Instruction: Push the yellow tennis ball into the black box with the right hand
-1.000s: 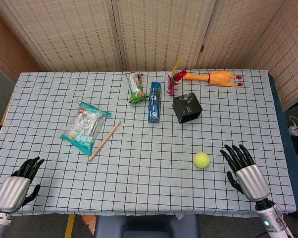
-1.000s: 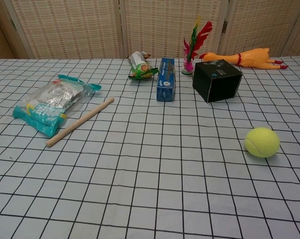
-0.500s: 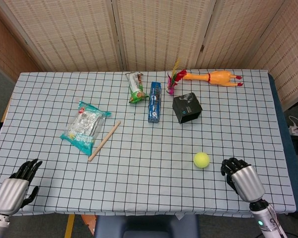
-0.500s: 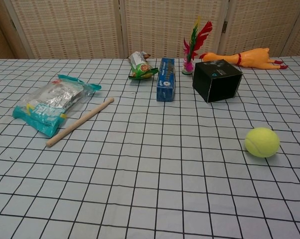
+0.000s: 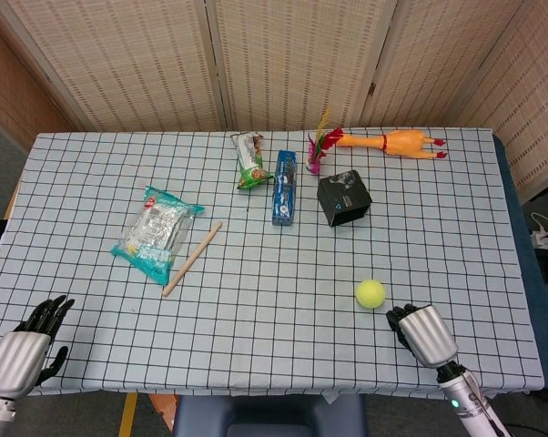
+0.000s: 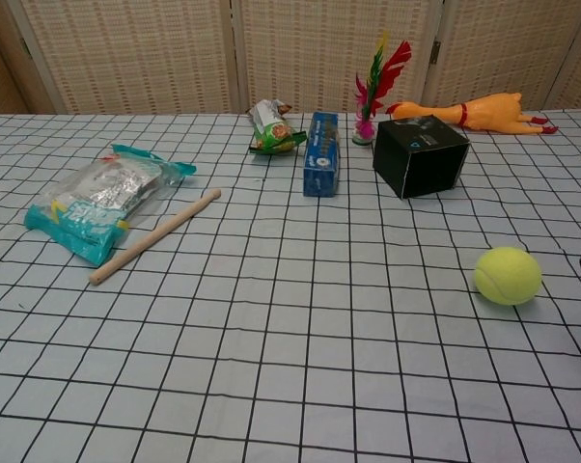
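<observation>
Fuzzy round yellow tennis ball (image 5: 370,293) on grid cloth, well short of matte black box (image 5: 343,198).
Right hand (image 5: 421,331) just beside ball, fingers curled, empty; left hand (image 5: 24,344) far off, fingers loosely apart.

Head looks down; chest looks level, nearer.

On the checked bench (image 5: 256,309) a teal snack bag (image 5: 155,231) lay just beside a wooden stick (image 5: 191,259). Farther back were a green packet (image 5: 249,161), a blue box (image 5: 286,187), a feather shuttlecock (image 5: 318,148) and a rubber chicken (image 5: 392,142).
</observation>
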Robot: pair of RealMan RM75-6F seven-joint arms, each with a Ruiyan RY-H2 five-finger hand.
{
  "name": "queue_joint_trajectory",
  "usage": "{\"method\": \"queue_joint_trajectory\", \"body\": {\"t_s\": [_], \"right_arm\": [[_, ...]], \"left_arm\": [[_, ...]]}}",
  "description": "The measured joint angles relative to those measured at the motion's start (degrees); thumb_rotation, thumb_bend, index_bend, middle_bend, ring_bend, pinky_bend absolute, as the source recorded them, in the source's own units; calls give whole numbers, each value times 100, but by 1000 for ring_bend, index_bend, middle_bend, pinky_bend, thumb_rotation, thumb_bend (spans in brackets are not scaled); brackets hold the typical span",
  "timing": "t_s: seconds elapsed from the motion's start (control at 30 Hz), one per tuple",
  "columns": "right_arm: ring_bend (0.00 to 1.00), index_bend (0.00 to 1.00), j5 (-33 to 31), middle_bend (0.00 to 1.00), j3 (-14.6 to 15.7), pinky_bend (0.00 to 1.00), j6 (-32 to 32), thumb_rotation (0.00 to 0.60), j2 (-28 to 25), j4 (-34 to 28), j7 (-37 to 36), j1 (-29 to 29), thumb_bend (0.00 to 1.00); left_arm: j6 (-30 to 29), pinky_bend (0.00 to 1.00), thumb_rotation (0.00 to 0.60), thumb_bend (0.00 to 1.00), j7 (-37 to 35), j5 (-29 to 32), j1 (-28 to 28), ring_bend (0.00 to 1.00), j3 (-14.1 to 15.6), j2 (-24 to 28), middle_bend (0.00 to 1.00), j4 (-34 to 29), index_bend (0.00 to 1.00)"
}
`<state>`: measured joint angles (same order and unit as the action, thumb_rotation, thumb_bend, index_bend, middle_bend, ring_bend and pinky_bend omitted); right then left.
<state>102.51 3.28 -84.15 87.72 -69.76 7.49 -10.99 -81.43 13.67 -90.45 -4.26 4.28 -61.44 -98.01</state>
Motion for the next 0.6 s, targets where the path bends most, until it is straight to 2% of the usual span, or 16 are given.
{"method": "queue_joint_trajectory", "body": {"t_s": [0.27, 0.6], "right_arm": [[698, 979, -148, 838, 26, 1000, 90, 600, 307, 187, 122, 38, 978], [698, 978, -343, 838, -105, 1000, 96, 600, 994, 911, 90, 27, 978]], "left_arm": [[25, 411, 600, 446, -33, -20, -9, 56, 6, 10, 32, 3, 26], [60, 411, 600, 446, -86, -114, -28, 57, 40, 23, 32, -2, 26]]}}
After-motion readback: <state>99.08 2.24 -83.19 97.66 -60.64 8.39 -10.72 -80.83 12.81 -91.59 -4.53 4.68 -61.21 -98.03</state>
